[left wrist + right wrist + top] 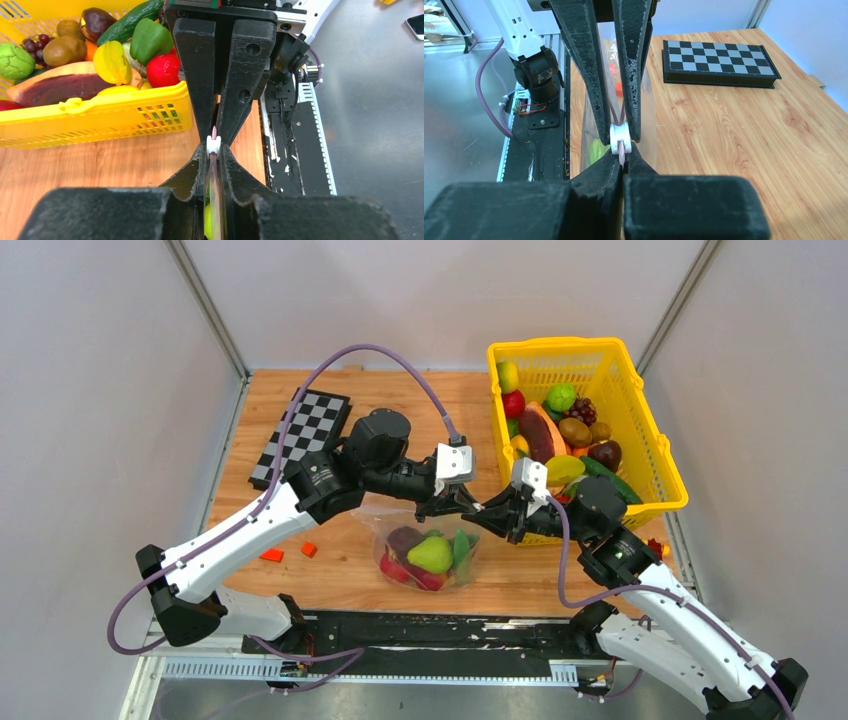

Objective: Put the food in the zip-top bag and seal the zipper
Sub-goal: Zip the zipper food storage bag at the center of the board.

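The clear zip-top bag (432,558) hangs just above the table's front middle. It holds a green pear (431,554), red apples (394,569), a dark purple fruit (404,538) and a green cucumber piece (461,548). My left gripper (466,504) and right gripper (492,513) meet tip to tip over the bag's top right corner. In the left wrist view my left gripper (214,156) is shut on the pinkish zipper (214,172) just behind a white slider (213,145). In the right wrist view my right gripper (624,161) is shut on the zipper's end (623,152) beside the slider (619,136).
A yellow mesh basket (600,348) full of toy fruit and vegetables stands at the back right, close behind the grippers. A folded chessboard (303,435) lies at the back left. Two small orange-red blocks (271,555) lie at the front left.
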`<state>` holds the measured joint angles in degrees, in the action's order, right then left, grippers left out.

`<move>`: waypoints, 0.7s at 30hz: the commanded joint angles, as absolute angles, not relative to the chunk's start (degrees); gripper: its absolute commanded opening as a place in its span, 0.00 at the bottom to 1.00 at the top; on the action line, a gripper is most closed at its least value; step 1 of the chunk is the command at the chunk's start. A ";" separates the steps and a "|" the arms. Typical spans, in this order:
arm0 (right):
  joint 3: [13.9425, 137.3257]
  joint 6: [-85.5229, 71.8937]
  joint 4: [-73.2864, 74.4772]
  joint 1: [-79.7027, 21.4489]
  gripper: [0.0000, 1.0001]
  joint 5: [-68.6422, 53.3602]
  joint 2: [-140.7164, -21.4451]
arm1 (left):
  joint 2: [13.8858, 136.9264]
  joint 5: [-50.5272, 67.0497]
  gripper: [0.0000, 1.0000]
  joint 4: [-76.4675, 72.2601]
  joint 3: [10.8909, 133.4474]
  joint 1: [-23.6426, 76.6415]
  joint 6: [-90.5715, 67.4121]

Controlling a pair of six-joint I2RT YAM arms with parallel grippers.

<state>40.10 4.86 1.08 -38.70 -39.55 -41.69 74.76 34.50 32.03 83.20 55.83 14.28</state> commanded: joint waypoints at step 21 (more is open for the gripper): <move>37.73 4.14 -3.30 -38.63 0.00 -34.99 -38.54 | 66.55 26.52 0.05 33.28 77.05 56.03 15.23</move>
<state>38.17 4.67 0.49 -38.72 -36.88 -39.68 69.38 29.67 31.09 77.58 56.03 14.26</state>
